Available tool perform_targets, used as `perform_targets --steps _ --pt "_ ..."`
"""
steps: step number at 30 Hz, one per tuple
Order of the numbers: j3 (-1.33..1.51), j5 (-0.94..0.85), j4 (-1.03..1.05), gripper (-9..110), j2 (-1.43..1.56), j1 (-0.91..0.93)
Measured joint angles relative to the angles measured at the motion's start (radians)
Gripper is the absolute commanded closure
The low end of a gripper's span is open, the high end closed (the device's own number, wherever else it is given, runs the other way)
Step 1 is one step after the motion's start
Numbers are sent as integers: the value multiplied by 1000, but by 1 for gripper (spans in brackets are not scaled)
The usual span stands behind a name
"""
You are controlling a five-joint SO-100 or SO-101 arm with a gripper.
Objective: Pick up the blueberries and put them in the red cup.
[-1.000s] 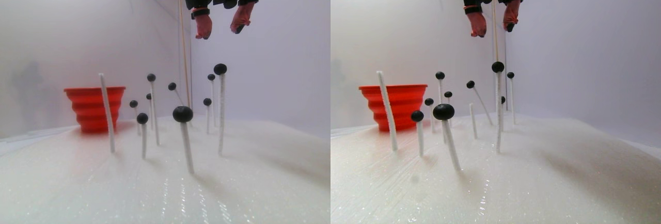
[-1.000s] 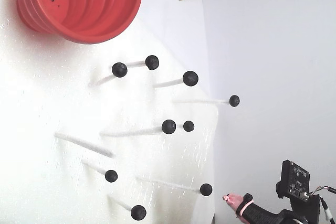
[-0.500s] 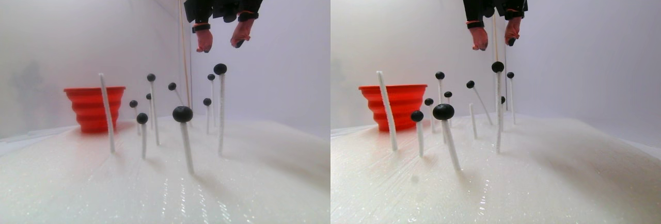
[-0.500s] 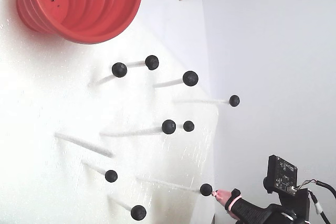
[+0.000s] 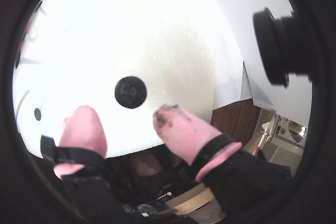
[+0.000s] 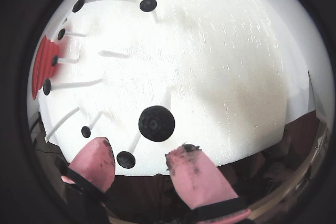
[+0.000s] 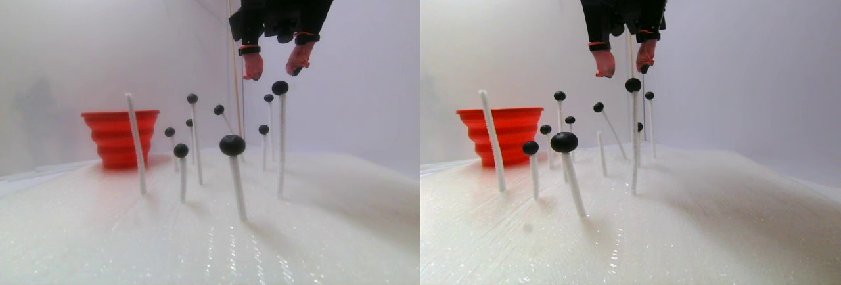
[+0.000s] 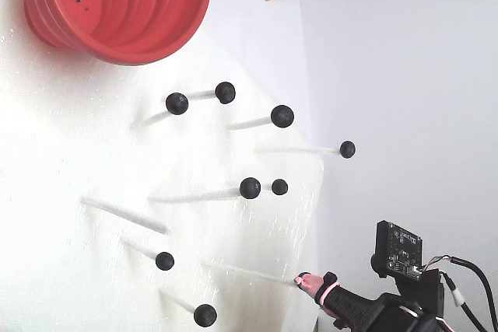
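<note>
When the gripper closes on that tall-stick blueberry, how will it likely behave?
The blueberry sits atop a thin white stick, so the stick may well flex or sway when nudged. Being small and round, it could slip out from between the pink fingertips. It looks light; once free it would probably roll across the white surface.

Blueberries (image 7: pixel 232 144) atop sticks (image 7: pixel 136 144), right of red cup (image 7: pixel 120 138).

The gripper (image 6: pixel 140 158) hangs downward, pink fingers (image 6: pixel 94 163) apart.
</note>
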Motion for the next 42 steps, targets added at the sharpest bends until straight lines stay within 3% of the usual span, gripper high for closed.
perform_targets --steps 42 --pt "-23 -12 -123 87 -146 18"
